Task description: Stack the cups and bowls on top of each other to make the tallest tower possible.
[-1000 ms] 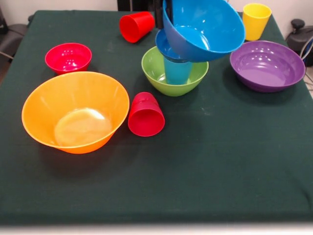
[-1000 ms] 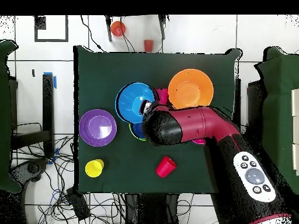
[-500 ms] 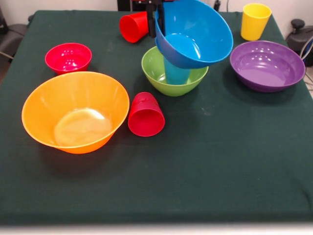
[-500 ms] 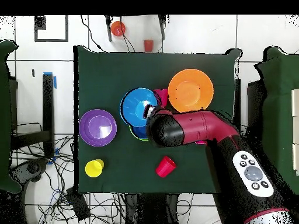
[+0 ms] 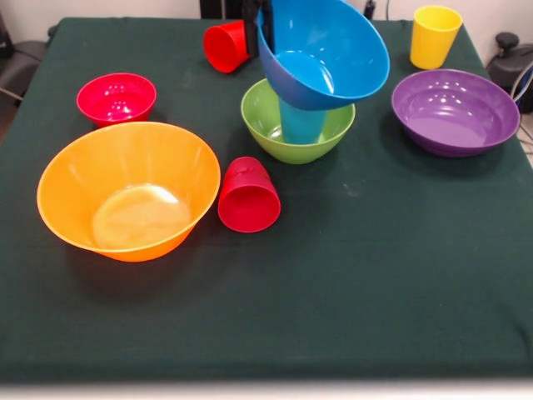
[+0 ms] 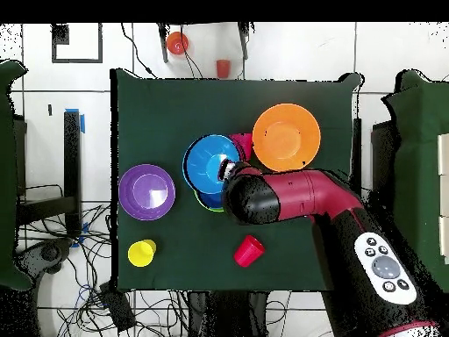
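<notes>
In the front view, the gripper [image 5: 257,29] is showing at the top edge, centre-left of the frame, its dark fingers closed on the far rim of the medium blue bowl [image 5: 325,52]. That bowl is hanging tilted, its opening facing the upper right of the frame, directly above the light blue cup [image 5: 301,122]. The cup is standing upright inside the green bowl [image 5: 268,117], which is sitting just above the centre of the picture. Whether the blue bowl's underside is touching the cup's rim is hard to tell from here.

The huge orange-yellow bowl [image 5: 125,187] is sitting at the left of the frame, and 1 red cup [image 5: 246,196] is lying on its side just beside its right rim. The small red bowl [image 5: 116,97] is resting in the upper left. A 2nd red cup [image 5: 226,45] is lying on its side at the top, just left of the gripper. The purple bowl [image 5: 455,110] is sitting at the right, with the yellow cup [image 5: 435,36] standing upright above it in the upper right corner. All are resting on the dark green table [image 5: 383,275].

In the overhead view, the red arm [image 6: 302,197] is reaching from the lower right toward the middle, covering part of the blue bowl.
</notes>
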Robot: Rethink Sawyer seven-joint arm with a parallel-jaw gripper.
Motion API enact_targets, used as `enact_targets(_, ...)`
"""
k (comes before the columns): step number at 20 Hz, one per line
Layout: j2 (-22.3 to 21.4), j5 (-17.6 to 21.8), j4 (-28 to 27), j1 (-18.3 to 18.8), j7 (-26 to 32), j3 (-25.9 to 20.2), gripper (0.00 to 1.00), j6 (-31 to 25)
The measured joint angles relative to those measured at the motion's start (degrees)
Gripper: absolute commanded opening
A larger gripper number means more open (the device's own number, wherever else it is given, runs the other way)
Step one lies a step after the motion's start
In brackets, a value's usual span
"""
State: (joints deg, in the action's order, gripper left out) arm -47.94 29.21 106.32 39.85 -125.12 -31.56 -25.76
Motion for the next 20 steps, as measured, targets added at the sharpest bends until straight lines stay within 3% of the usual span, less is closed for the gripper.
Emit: enact_targets(20, -3.03, -3.01, 0.02, 1.14, 0.0, -0.92, 0.0, -1.92)
